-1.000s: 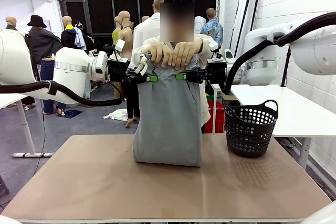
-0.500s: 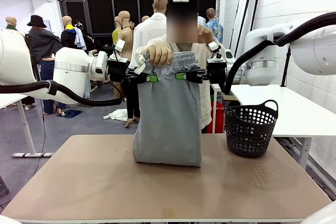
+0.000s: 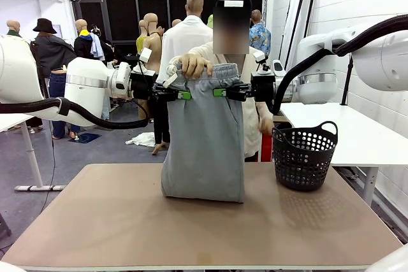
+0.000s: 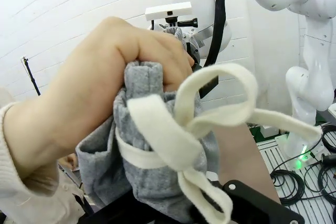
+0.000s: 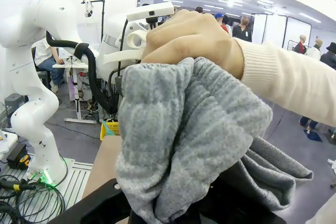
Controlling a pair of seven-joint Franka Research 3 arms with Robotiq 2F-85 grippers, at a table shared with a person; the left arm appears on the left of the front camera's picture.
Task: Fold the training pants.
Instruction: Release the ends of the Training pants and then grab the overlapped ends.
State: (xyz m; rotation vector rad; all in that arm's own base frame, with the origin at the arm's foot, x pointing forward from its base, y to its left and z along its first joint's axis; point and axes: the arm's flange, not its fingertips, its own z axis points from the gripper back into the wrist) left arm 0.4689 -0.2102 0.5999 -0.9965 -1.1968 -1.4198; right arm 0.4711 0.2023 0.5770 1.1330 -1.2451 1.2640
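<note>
Your table (image 3: 95,221) fills the lower half of the front view. The training pants (image 3: 204,144) hang over its middle, with the waistband up at centre frame and the lower end hanging straight and smooth. That hanging end is your first risk. If you lay the cloth straight down, I judge the legs will go down skewed or doubled under.

The black basket (image 3: 305,157) stands on the table at the right of the frame, near the pants. A wide sweep of the right arm could knock it.

The left gripper (image 3: 183,95) and right gripper (image 3: 220,92) reach in from their own sides, and each is clamped on the waistband just below its top edge. Soft jersey may creep out of the pads if you jerk or pull the two apart, and one lost corner drops that side.

The person's hand (image 3: 194,65) is fisted on the top of the waistband, just above the left gripper. Any move you make while it is there could drag or pinch the fingers.

Smallest is the white drawstring (image 4: 210,108). In the left wrist view it loops loose right over that gripper's fingers, and it could snag there on release.
</note>
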